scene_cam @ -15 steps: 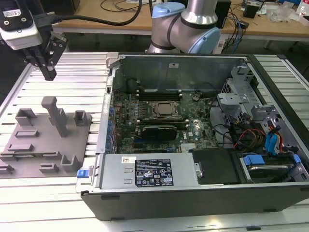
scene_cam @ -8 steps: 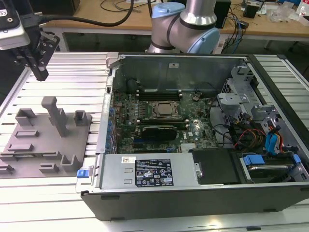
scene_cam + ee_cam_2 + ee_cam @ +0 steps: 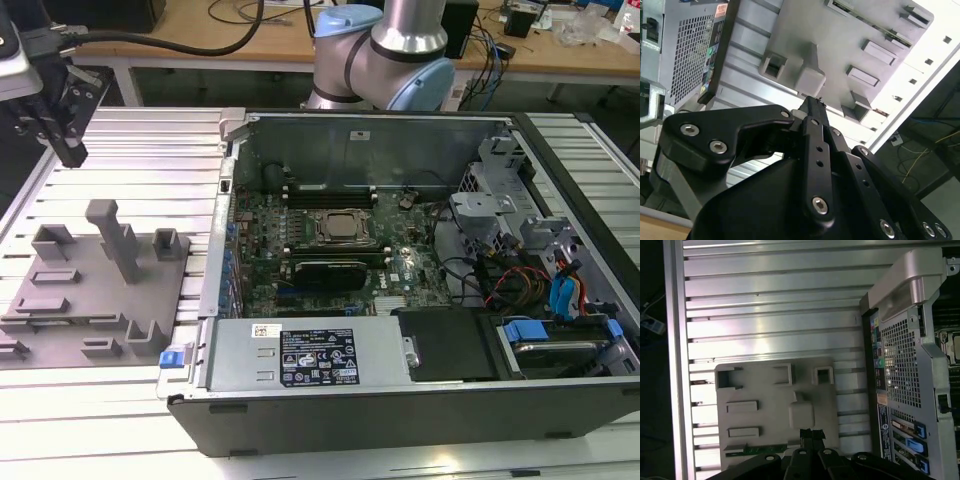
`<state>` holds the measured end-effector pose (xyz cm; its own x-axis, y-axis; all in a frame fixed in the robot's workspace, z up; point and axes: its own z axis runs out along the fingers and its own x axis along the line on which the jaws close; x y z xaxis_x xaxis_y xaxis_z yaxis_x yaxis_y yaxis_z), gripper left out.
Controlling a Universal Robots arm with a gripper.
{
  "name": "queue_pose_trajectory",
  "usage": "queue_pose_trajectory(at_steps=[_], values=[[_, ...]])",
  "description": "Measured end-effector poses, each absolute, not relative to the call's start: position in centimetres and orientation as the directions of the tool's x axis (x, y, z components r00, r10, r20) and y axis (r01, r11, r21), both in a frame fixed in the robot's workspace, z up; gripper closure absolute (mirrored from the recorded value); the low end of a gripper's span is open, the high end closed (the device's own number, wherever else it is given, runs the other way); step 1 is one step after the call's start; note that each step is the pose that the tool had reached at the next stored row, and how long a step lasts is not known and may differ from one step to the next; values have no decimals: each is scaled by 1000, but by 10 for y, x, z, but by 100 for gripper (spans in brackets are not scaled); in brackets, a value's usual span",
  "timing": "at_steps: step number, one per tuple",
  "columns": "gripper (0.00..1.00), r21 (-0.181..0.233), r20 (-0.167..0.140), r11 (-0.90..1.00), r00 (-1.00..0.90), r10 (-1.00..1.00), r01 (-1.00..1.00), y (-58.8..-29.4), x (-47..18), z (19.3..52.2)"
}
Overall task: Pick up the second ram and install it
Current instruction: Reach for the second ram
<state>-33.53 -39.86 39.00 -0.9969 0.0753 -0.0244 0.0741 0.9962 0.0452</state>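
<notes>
Hovering over 1 fixture point(image 3: 770, 390) w/ 1 ram point(image 3: 757, 450), 1 claw point(image 3: 812, 432) closed, empty

Second ram point(image 3: 761, 450) on grey fixture point(image 3: 770, 400)

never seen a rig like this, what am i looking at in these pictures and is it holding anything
This is a robot arm beside an open desktop computer. The exterior view comes from a camera off the arm; both wrist views come from cameras riding on the arm, looking past its gripper. On the ribbed metal table beside the computer lies a grey fixture with blocks and slots. The thin green strip at its edge in the first wrist view is the second ram, a memory stick. The gripper hangs above that fixture; its jaws look closed and hold nothing.
</notes>
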Motion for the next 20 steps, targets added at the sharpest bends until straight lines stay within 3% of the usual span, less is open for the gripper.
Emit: queue_pose_trajectory(at_steps=[20], values=[[89,45,-24,996,-997,75,74,-399,-370,389]])
